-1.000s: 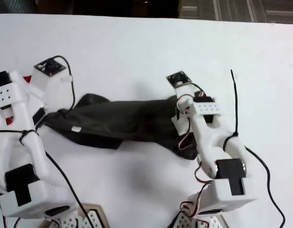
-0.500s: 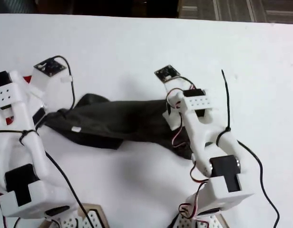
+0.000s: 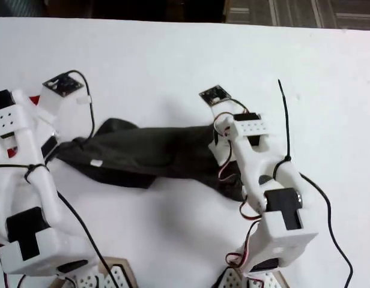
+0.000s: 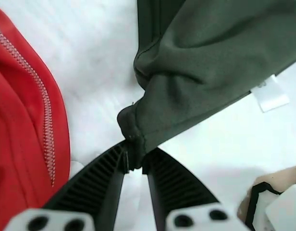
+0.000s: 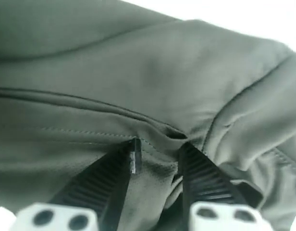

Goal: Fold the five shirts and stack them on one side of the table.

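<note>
Across the middle of the table (image 3: pixel 173 54) the dark shirt (image 3: pixel 149 153) stretches from 9 to 3 o'clock; the left gripper (image 4: pixel 134 161) pinches its 9 o'clock corner, and the right gripper (image 5: pixel 157 153) is partly open around a fold at 3 o'clock.

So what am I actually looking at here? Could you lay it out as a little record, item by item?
surface: white table
main item: dark shirt, bunched lengthwise, lying between the two arms
left gripper: shut on a corner at one end of the shirt
right gripper: partly open around a bunched fold at the other end
label: small white tag on the shirt, near the left gripper
also there: red garment on the table beside the left gripper
folding: dark shirt not yet folded flat
</note>
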